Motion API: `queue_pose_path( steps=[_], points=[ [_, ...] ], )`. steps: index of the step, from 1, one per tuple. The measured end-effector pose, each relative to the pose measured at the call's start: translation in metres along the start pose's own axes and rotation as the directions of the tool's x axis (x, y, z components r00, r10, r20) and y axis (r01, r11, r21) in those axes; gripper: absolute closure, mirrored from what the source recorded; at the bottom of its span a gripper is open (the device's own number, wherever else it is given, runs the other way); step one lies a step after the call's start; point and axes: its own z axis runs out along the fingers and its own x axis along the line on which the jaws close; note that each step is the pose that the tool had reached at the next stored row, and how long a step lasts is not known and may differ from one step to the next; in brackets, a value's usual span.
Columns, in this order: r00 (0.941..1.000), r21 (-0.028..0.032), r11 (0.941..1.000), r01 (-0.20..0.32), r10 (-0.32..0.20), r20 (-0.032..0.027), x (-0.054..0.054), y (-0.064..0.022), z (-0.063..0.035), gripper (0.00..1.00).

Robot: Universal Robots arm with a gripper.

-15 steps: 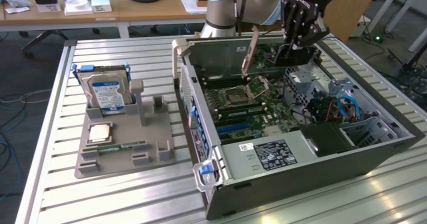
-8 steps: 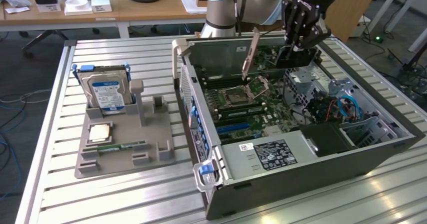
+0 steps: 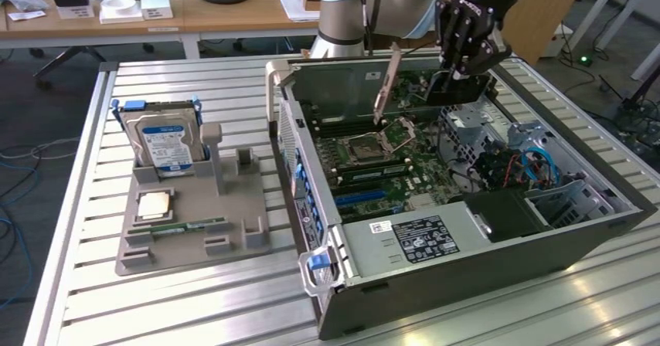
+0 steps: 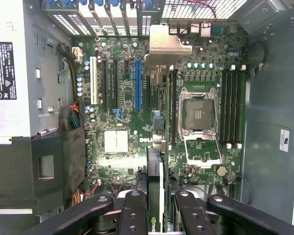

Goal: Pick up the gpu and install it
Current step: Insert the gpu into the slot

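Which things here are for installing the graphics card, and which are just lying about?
In use: black gripper, shut on thin dark gpu card with silver bracket; open grey computer case; green motherboard.
Lying about: silver hard drive with blue-white label; narrow green memory stick; grey plastic holder.

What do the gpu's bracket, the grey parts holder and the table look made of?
Bracket on the gpu: bare sheet metal, probably steel; silvery, folded edges, catches light.
Holder: matte grey plastic, possibly printed; blocky shapes, no shine.
Table: probably aluminium; pale ribbed slats with soft glare.
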Motion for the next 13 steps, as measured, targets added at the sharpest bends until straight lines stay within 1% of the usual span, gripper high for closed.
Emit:
queue_pose_path(
  steps=[5,13],
  points=[
    [1.0000,0.0000,1.0000,0.000,0.000,0.0000,0.000,0.0012,0.0060,0.74],
    [1.0000,0.0000,1.0000,0.000,0.000,-0.0007,0.001,0.0047,0.0191,0.74]
  ],
)
